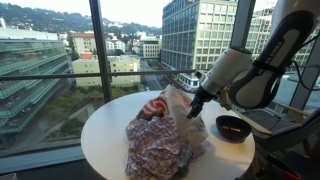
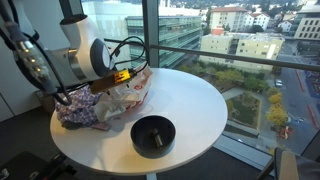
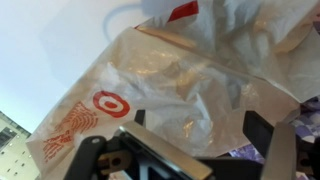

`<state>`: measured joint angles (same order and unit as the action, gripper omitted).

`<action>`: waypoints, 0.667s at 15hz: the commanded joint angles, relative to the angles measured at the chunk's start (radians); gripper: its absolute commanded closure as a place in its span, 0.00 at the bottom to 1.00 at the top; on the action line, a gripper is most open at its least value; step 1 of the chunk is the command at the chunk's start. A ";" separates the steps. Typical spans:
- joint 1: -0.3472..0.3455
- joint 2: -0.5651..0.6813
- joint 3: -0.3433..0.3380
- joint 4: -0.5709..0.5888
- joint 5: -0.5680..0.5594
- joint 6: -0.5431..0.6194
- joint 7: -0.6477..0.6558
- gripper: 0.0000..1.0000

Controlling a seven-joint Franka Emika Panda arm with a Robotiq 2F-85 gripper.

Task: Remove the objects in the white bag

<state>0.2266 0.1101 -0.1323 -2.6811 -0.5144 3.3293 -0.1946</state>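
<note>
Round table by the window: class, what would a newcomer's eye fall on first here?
The crumpled white plastic bag with a red bullseye logo, lying on the round table beside a patterned cloth. The robot's pincer hangs open at the bag, and a black bowl sits near the table's edge.

On the surface (image 1: pixel 105 125) the bag (image 1: pixel 172 105) lies right at the jaws, its folds spreading between them in the wrist view. A crumpled cloth (image 1: pixel 150 150) lies against the bag, beyond it from the jaws. A bowl (image 1: pixel 233 127) stands apart on the jaws' opposite side.
</note>
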 commanded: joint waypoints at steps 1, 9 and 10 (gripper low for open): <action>0.032 0.075 0.034 -0.041 0.025 0.072 0.044 0.00; 0.248 0.241 -0.089 -0.009 0.142 0.204 -0.102 0.00; 0.297 0.260 -0.126 -0.004 0.186 0.232 -0.145 0.00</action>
<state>0.3930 0.3101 -0.1545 -2.7146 -0.4254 3.4761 -0.2266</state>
